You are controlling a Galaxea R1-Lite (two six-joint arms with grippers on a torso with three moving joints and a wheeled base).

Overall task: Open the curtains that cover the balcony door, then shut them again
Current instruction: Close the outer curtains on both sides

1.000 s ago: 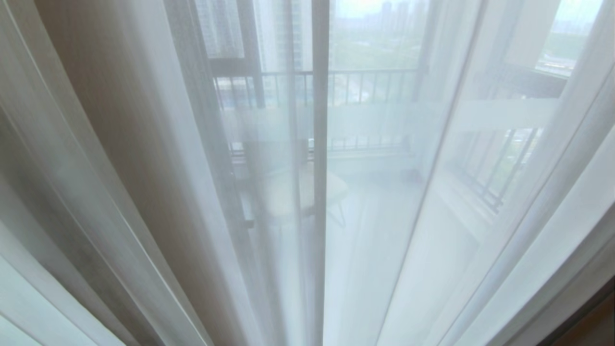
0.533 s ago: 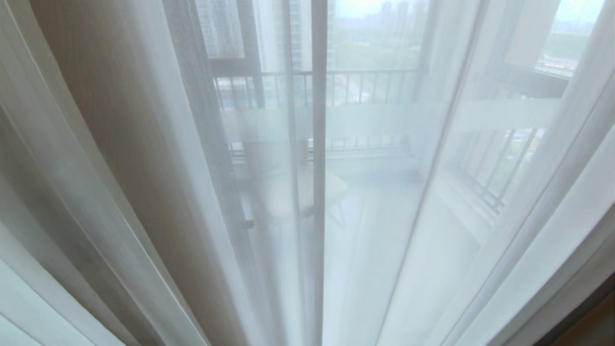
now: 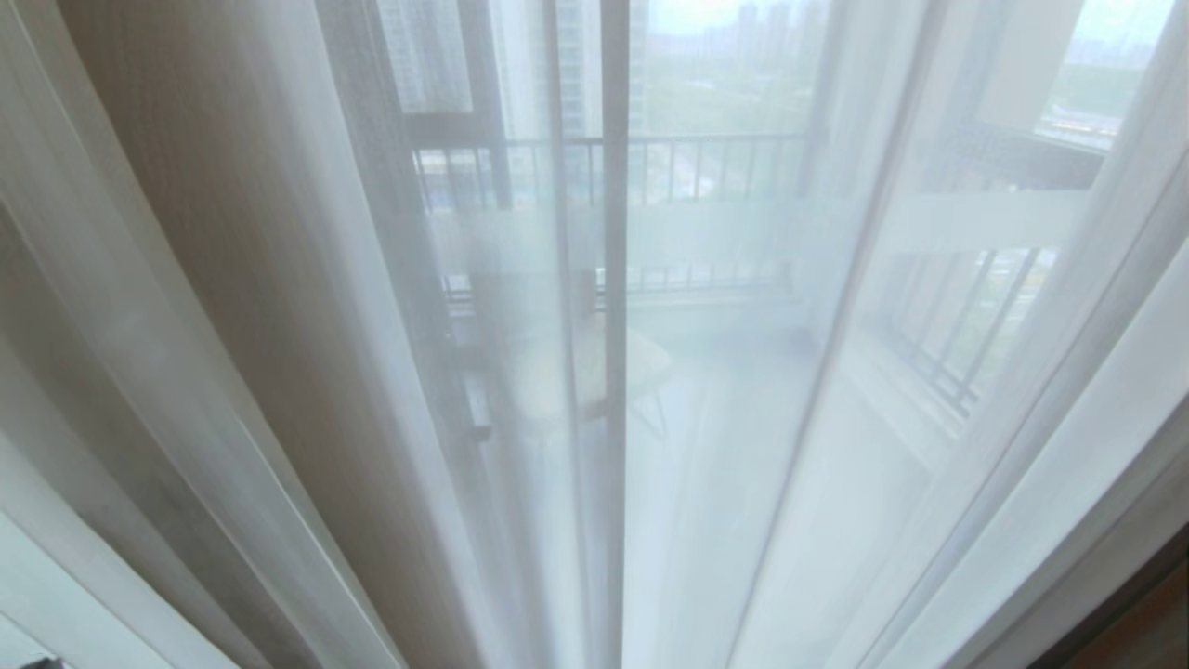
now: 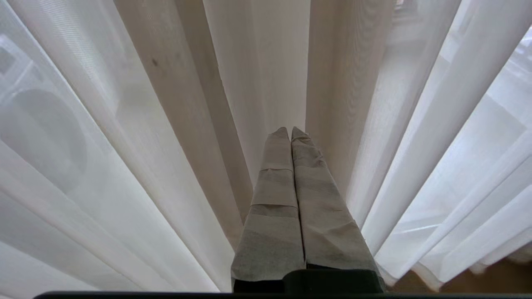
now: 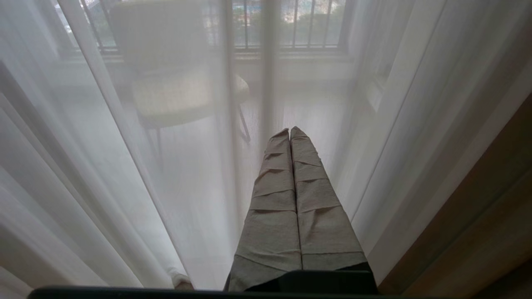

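The curtains hang drawn across the whole head view: a sheer white layer (image 3: 743,418) in front, with a thick beige drape (image 3: 260,279) showing through it on the left. Behind the sheer I make out the balcony door (image 3: 706,232) with its dark frame and frosted white band. My left gripper (image 4: 289,131), wrapped in grey tape, is shut with nothing in it, and its tips point at beige folds (image 4: 345,83) between sheer folds (image 4: 436,124); I cannot tell whether they touch. The right gripper (image 5: 289,131) is also shut and empty, facing the sheer layer (image 5: 124,166).
Through the sheer a pale chair (image 5: 183,95) stands on the balcony before a dark bar railing (image 3: 706,167). A brown wooden surface (image 5: 498,207) borders the curtain on the right. Brown floor (image 4: 498,274) shows below the hems.
The curtain folds at the lower left of the head view have shifted slightly. A small dark part has come into its bottom left corner. The rest is unchanged.
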